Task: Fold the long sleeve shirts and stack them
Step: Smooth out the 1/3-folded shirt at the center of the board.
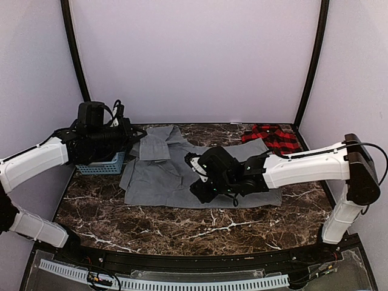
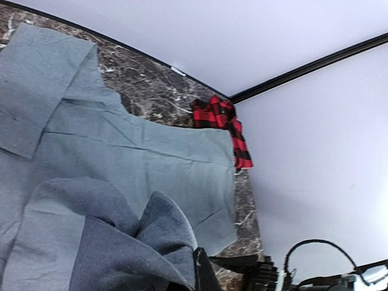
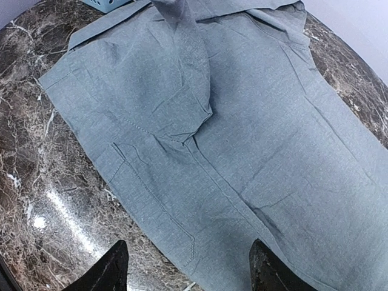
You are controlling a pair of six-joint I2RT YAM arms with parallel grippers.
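The grey shirt [image 1: 170,176] lies spread on the marble table, collar toward the left. My left gripper [image 1: 136,136] is shut on a bunched fold of it at the shirt's back left, and the cloth shows gathered against my finger in the left wrist view [image 2: 121,242]. My right gripper [image 1: 204,189] hovers open over the shirt's front edge; in the right wrist view [image 3: 188,257] its two dark fingertips straddle the side edge of the grey shirt [image 3: 242,133]. The red-and-black plaid shirt [image 1: 273,137] lies crumpled at the back right corner and also shows in the left wrist view [image 2: 221,121].
A light blue basket [image 1: 103,163] stands at the table's left edge under my left arm, and its corner shows in the right wrist view [image 3: 109,3]. Bare marble table [image 1: 182,227] lies in front of the shirt. Walls close the back and sides.
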